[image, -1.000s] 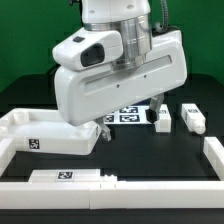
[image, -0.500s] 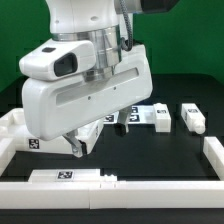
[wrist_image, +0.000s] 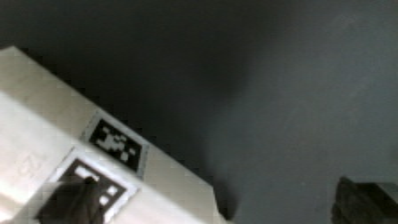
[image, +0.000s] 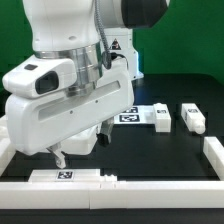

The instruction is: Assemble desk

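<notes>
The white desk tabletop (image: 5,132) lies at the exterior view's left, almost wholly hidden behind my arm. In the wrist view a white leg with black-and-white tags (wrist_image: 116,140) fills one side. My gripper (image: 61,157) hangs low over this leg by the front wall, open and empty. In the wrist view the gripper (wrist_image: 222,205) has one finger (wrist_image: 75,198) over the white part and the other over the black table. Two short white legs (image: 162,116) (image: 192,117) lie at the exterior view's right, far from the gripper.
The marker board (image: 130,117) lies flat beside the legs. Low white border walls run along the front (image: 90,180) and the exterior view's right (image: 214,156). The table is black, with a green backdrop behind.
My arm has swung toward the exterior view's left and nearer the front wall, dropping lower over the white leg there. The legs and marker board have not moved.
</notes>
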Controlling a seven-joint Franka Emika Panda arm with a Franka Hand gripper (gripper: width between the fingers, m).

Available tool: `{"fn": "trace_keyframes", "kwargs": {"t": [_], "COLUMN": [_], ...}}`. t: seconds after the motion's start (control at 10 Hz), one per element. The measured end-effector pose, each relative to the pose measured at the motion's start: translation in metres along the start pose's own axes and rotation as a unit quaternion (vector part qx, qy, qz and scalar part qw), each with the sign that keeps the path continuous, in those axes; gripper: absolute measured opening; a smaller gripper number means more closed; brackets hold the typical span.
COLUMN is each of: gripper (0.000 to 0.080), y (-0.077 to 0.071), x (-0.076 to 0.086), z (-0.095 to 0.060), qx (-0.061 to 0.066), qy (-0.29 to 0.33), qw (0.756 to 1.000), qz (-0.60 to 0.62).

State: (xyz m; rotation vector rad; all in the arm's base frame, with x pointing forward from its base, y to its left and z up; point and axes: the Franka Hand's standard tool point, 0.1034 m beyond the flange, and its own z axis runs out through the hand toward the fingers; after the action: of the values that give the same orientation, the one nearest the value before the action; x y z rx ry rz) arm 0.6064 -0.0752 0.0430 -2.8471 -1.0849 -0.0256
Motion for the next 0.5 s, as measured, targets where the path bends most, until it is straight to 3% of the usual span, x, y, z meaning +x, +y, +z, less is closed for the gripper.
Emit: {"fn": "trace_keyframes", "kwargs": {"t": [0.5], "gripper": [0.0649], "y": [0.0051], "x": [0.0034], "z": [0.0004], "qx": [-0.004], "qy": [0.001], "qw": [1.000], "qz": [-0.014]}}
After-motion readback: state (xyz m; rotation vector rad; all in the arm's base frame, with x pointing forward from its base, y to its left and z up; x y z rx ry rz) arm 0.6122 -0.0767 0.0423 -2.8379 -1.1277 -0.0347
